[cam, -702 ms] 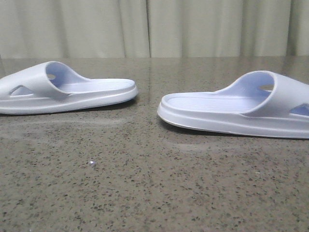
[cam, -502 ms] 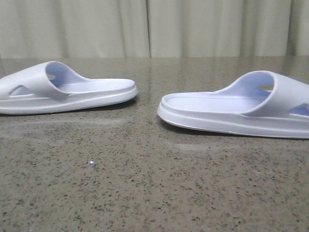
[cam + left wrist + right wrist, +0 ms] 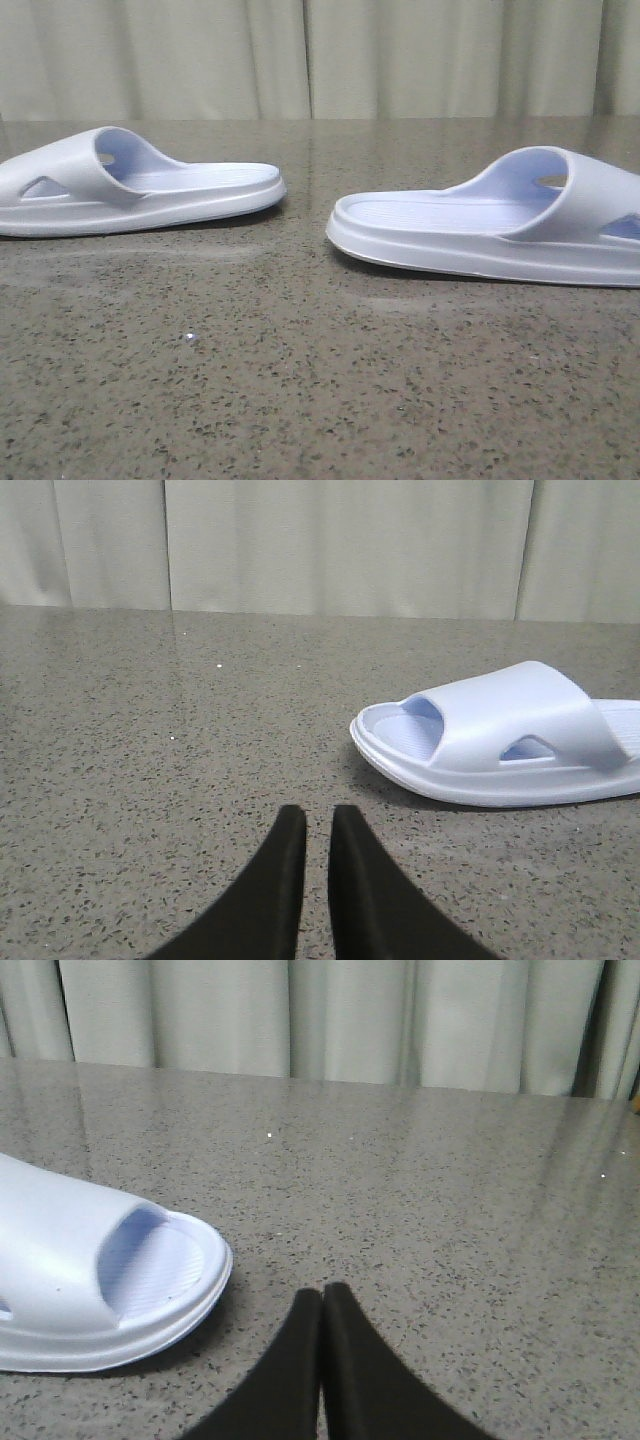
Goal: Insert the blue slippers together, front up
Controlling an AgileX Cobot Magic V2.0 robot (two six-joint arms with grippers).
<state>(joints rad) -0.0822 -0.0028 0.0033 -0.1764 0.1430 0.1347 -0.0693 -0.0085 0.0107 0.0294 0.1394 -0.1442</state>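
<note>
Two pale blue slippers lie flat on the speckled table, soles down, heels facing each other. One slipper (image 3: 140, 190) lies at the left and the other slipper (image 3: 480, 235) at the right. The left slipper shows in the left wrist view (image 3: 500, 735), ahead and to the side of my left gripper (image 3: 318, 815), which holds nothing; its fingers stand almost together with a thin gap. The right slipper's toe end shows in the right wrist view (image 3: 90, 1280), beside my right gripper (image 3: 322, 1292), which is shut and empty. Neither gripper shows in the front view.
The grey speckled table top (image 3: 300, 380) stretches from the front edge back to a pale curtain (image 3: 320, 55). A tiny white speck (image 3: 190, 338) lies on the table in front of the slippers.
</note>
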